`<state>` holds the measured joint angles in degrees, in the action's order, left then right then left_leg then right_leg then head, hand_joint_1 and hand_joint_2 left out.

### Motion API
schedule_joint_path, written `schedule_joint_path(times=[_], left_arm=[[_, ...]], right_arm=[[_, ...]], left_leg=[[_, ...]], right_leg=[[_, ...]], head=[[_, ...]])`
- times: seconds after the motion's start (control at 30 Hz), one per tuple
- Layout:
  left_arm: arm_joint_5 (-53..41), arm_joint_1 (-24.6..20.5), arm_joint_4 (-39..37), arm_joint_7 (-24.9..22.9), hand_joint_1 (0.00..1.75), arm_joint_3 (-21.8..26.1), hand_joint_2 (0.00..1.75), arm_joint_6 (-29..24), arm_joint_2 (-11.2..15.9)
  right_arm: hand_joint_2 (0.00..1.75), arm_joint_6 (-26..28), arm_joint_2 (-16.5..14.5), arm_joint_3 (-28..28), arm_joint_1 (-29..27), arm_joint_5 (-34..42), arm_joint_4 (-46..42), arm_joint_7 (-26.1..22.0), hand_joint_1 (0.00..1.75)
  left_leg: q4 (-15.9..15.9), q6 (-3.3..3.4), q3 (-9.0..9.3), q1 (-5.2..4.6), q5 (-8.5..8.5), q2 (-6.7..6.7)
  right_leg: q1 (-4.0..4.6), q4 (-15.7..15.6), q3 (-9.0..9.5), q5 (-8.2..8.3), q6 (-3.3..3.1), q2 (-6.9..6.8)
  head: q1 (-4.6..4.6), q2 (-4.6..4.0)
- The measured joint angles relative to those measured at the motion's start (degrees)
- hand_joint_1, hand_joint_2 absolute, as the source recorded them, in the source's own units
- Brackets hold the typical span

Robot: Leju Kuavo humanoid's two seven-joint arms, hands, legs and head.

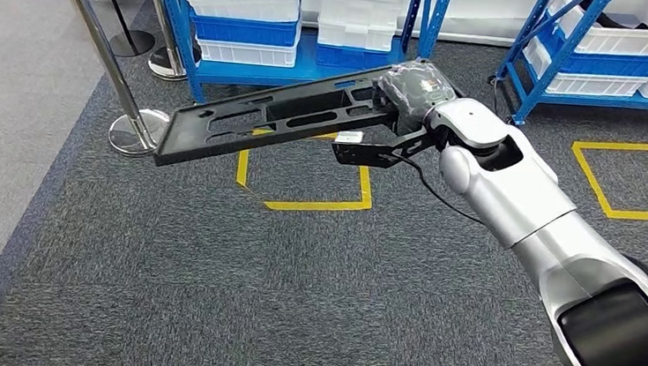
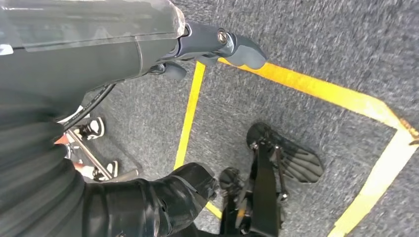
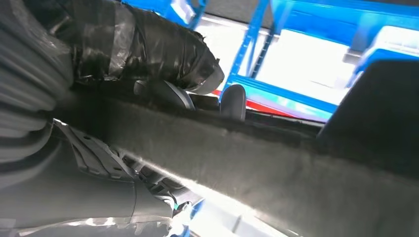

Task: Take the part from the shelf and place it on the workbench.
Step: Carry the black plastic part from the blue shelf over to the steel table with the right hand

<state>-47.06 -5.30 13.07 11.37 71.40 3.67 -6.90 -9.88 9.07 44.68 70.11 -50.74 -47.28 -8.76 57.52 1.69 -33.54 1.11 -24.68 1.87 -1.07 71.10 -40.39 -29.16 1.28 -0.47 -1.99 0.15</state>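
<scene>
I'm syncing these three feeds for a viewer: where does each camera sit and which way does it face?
Head view: high on the body, looking forward and down at carpet and blue shelves; the right arm holds a black part in the right hand.
Left wrist view: behind the hanging left hand, facing yellow floor tape.
Right wrist view: behind the right hand, along the part toward the shelves.
Head and right wrist views share part, hand and shelves.

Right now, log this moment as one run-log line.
phase: carrying | right hand: grips black part at one end, held out above carpet | left hand: holds nothing | blue shelves ahead | workbench: unseen
</scene>
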Motion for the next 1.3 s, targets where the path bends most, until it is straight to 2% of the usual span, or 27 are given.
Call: schedule_joint_path(times=[0.07, 0.1, 0.13, 0.2, 0.23, 0.27, 0.3, 0.37, 0.4, 0.43, 0.47, 0.5, 0.53, 0.6, 0.63, 0.7, 0.77, 0.83, 0.9, 0.93, 0.97, 1.0, 1.07, 1.13, 1.17, 1.23, 1.3], left_arm=[[0.0, 0.04, 0.0, 0.0, 0.0, 0.01, 1.75, 0.0, -0.09], [0.0, 0.03, 0.0, 0.01, 0.0, 0.01, 1.75, 0.0, -0.11], [-0.01, -0.01, 0.0, 0.01, 0.0, 0.01, 1.75, 0.0, -0.11], [-0.02, -0.14, 0.0, 0.02, 0.0, 0.01, 1.75, 0.0, -0.11], [-0.03, -0.18, 0.0, 0.02, 0.0, 0.01, 1.75, 0.0, -0.12], [-0.04, -0.18, 0.0, 0.02, 0.0, 0.01, 1.75, 0.01, -0.16], [-0.05, -0.14, 0.0, 0.02, 0.0, 0.01, 1.75, 0.01, -0.2], [-0.08, -0.06, 0.0, 0.02, 0.0, 0.01, 1.75, 0.0, -0.25], [-0.09, -0.04, 0.0, 0.02, 0.0, 0.01, 1.75, -0.01, -0.24], [-0.09, -0.03, 0.0, 0.02, 0.0, 0.02, 1.75, -0.02, -0.23], [-0.09, -0.04, 0.0, 0.02, 0.0, 0.02, 1.75, -0.02, -0.22], [-0.09, -0.06, 0.0, 0.02, 0.0, 0.02, 1.75, -0.02, -0.22], [-0.09, -0.09, 0.0, 0.03, 0.0, 0.01, 1.75, -0.02, -0.21], [-0.06, -0.2, 0.01, 0.1, 0.0, 0.01, 1.75, -0.02, -0.12], [-0.04, -0.26, 0.01, 0.21, 0.0, 0.01, 1.75, -0.02, -0.08], [-0.01, -0.43, 0.02, 0.48, 0.0, 0.01, 1.75, -0.03, -0.04], [-0.03, -0.46, 0.02, 0.67, 0.0, 0.02, 1.75, -0.04, -0.04], [-0.06, -0.35, 0.02, 0.79, 0.0, 0.03, 1.75, -0.04, -0.07], [-0.07, -0.26, 0.02, 0.87, 0.0, 0.03, 1.75, -0.04, -0.07], [-0.07, -0.23, 0.02, 0.87, 0.0, 0.03, 1.75, -0.04, -0.07], [-0.07, -0.21, 0.02, 0.87, 0.0, 0.04, 1.75, -0.04, -0.07], [-0.07, -0.19, 0.01, 0.87, 0.0, 0.04, 1.75, -0.04, -0.08], [-0.07, -0.16, 0.01, 0.88, 0.0, 0.05, 1.75, -0.04, -0.09], [-0.08, -0.21, 0.0, 0.95, 0.0, 0.07, 1.75, -0.05, -0.09], [-0.08, -0.23, 0.0, 0.99, 0.0, 0.09, 1.75, -0.05, -0.09], [-0.09, -0.21, 0.01, 1.1, 0.0, 0.15, 1.75, -0.07, -0.09], [-0.09, -0.14, 0.01, 1.14, 0.0, 0.21, 1.75, -0.07, -0.13]], right_arm=[[1.75, 0.02, 0.11, 0.0, 0.18, -0.05, -0.01, 0.19, 1.75], [1.75, 0.04, 0.11, 0.0, 0.31, -0.05, -0.02, 0.26, 1.75], [1.75, 0.06, 0.11, -0.01, 0.4, -0.05, -0.04, 0.29, 1.75], [1.75, 0.09, 0.25, -0.01, 0.49, -0.06, -0.07, 0.32, 1.75], [1.75, 0.09, 0.35, -0.01, 0.53, -0.07, -0.07, 0.32, 1.75], [1.75, 0.09, 0.42, -0.01, 0.58, -0.09, -0.07, 0.35, 1.75], [1.75, 0.09, 0.41, -0.02, 0.64, -0.12, -0.07, 0.37, 1.75], [1.75, 0.08, 0.35, -0.02, 0.63, -0.15, -0.07, 0.36, 1.75], [1.75, 0.07, 0.33, -0.02, 0.56, -0.15, -0.07, 0.32, 1.75], [1.75, 0.05, 0.29, -0.01, 0.48, -0.17, -0.07, 0.29, 1.75], [1.75, 0.05, 0.25, -0.01, 0.41, -0.25, -0.07, 0.28, 1.75], [1.75, 0.04, 0.21, -0.01, 0.39, -0.41, -0.07, 0.28, 1.75], [1.75, 0.03, 0.17, 0.0, 0.42, -0.63, -0.07, 0.27, 1.75], [1.75, 0.0, 0.19, 0.0, 0.58, -0.98, -0.07, 0.22, 1.75], [1.75, -0.01, 0.2, 0.0, 0.61, -1.05, -0.07, 0.14, 1.75], [1.75, -0.02, 0.25, 0.0, 0.58, -1.06, -0.07, -0.09, 1.75], [1.75, -0.01, 0.47, -0.01, 0.62, -1.08, -0.08, -0.25, 1.75], [1.75, -0.04, 0.7, -0.01, 0.78, -1.29, -0.09, -0.27, 1.75], [1.75, -0.21, 0.73, 0.03, 0.73, -1.78, -0.08, -0.28, 1.75], [1.75, -0.33, 0.72, 0.08, 0.62, -2.0, -0.08, -0.3, 1.75], [1.75, -0.43, 0.72, 0.15, 0.55, -2.16, -0.07, -0.32, 1.75], [1.75, -0.49, 0.72, 0.22, 0.52, -2.23, -0.07, -0.33, 1.75], [1.75, -0.51, 0.75, 0.3, 0.67, -2.28, -0.05, -0.33, 1.75], [1.75, -0.46, 0.78, 0.31, 0.87, -2.29, -0.03, -0.33, 1.75], [1.75, -0.44, 0.76, 0.31, 0.93, -2.32, -0.02, -0.33, 1.75], [1.75, -0.42, 0.66, 0.32, 0.96, -2.41, -0.02, -0.34, 1.75], [1.75, -0.41, 0.52, 0.34, 1.06, -2.55, -0.02, -0.32, 1.75]], left_leg=[[0.79, -0.51, -0.13, -0.14, -0.52, 0.66], [1.12, -0.8, -0.24, -0.29, -0.73, 1.0], [1.31, -1.1, -0.33, -0.45, -0.86, 1.41], [1.32, -1.65, -0.36, -0.51, -0.93, 2.4], [1.54, -1.96, -0.41, -0.41, -1.24, 2.41], [2.49, -2.23, -0.79, -0.28, -2.1, 1.88], [4.55, -2.46, -1.66, -0.16, -3.54, 1.01], [11.58, -2.71, -4.81, -0.02, -7.33, -0.81], [15.12, -2.74, -6.47, -0.02, -8.63, -1.17], [17.16, -2.68, -7.48, -0.03, -8.93, -1.35], [17.19, -2.51, -7.56, -0.06, -8.14, -1.45], [14.83, -2.21, -6.52, -0.1, -6.35, -1.51], [10.82, -1.77, -4.71, -0.22, -4.18, -1.69], [3.91, -0.86, -1.53, -0.53, -1.65, -2.21], [2.14, -0.52, -0.79, -0.73, -1.3, -2.42], [1.36, -0.19, -0.58, -0.94, -1.12, -2.42], [0.3, 0.1, -0.21, -0.64, -0.36, -2.09], [-0.61, 0.4, 0.0, -0.31, 0.29, -1.82], [-0.62, 0.58, -0.23, -0.32, 0.4, -1.88], [-0.52, 0.56, -0.35, -0.3, 0.4, -1.98], [-0.37, 0.51, -0.46, -0.27, 0.39, -2.13], [-0.15, 0.4, -0.55, -0.22, 0.35, -2.35], [0.55, -0.06, -0.9, -0.15, 0.09, -2.9], [1.3, -0.75, -1.53, -0.22, -0.09, -3.41], [1.44, -1.12, -1.79, -0.2, -0.04, -3.65], [1.4, -1.81, -2.03, -0.04, 0.09, -4.05], [3.27, -2.39, -2.97, 0.07, -1.23, -3.5]], right_leg=[[0.15, -7.47, 3.56, 3.01, -0.11, -1.9], [0.32, -9.77, 4.54, 3.64, -0.37, -2.52], [0.55, -10.72, 4.8, 3.66, -0.69, -2.78], [0.71, -10.81, 4.47, 3.87, -1.49, -1.56], [0.66, -10.96, 4.41, 4.07, -1.87, -1.02], [0.54, -11.14, 4.35, 4.32, -2.27, -0.46], [0.4, -11.32, 4.3, 4.54, -2.61, 0.11], [0.41, -11.35, 4.04, 4.79, -2.98, 1.35], [0.49, -11.29, 3.92, 4.84, -3.05, 2.02], [0.59, -11.21, 3.85, 4.86, -3.09, 2.53], [0.7, -11.11, 3.81, 4.87, -3.11, 3.02], [0.79, -11.03, 3.83, 4.87, -3.12, 3.41], [0.88, -10.97, 3.86, 4.87, -3.12, 3.72], [1.0, -10.93, 3.75, 4.95, -2.87, 4.31], [0.94, -10.97, 3.62, 5.05, -2.6, 4.47], [0.72, -11.27, 3.45, 5.38, -1.89, 4.68], [0.81, -10.73, 3.2, 4.83, -1.32, 3.89], [0.85, -6.38, 1.29, 1.91, -0.91, 2.25], [0.51, 0.68, -1.83, -1.6, -0.47, 1.21], [0.27, 3.02, -2.78, -2.31, -0.25, 1.01], [0.01, 3.37, -2.74, -1.96, -0.04, 0.89], [-0.22, 1.57, -1.6, -0.67, 0.13, 0.85], [-0.58, -5.69, 2.54, 2.39, 0.26, 1.67], [-0.49, -10.16, 4.81, 3.45, 0.03, 2.53], [-0.28, -10.56, 4.89, 3.22, -0.21, 2.68], [-0.19, -10.8, 4.86, 3.49, -0.87, 1.86], [-0.4, -11.27, 5.05, 3.79, -1.7, 1.02]], head=[[0.0, 0.0], [-0.03, -0.01], [-0.06, -0.01], [-0.1, -0.01], [-0.08, -0.01], [-0.09, -0.01], [-0.09, -0.01], [-0.11, -0.01], [-0.1, -0.01], [-0.11, -0.01], [-0.11, -0.01], [-0.11, -0.02], [-0.11, -0.02], [-0.1, -0.02], [-0.09, -0.01], [-0.12, 0.0], [-0.07, -0.01], [-0.03, -0.01], [-0.03, -0.01], [-0.03, -0.01], [-0.02, -0.01], [-0.02, -0.01], [-0.02, -0.01], [-0.04, -0.01], [-0.05, -0.01], [-0.05, 0.0], [-0.08, -0.01]])
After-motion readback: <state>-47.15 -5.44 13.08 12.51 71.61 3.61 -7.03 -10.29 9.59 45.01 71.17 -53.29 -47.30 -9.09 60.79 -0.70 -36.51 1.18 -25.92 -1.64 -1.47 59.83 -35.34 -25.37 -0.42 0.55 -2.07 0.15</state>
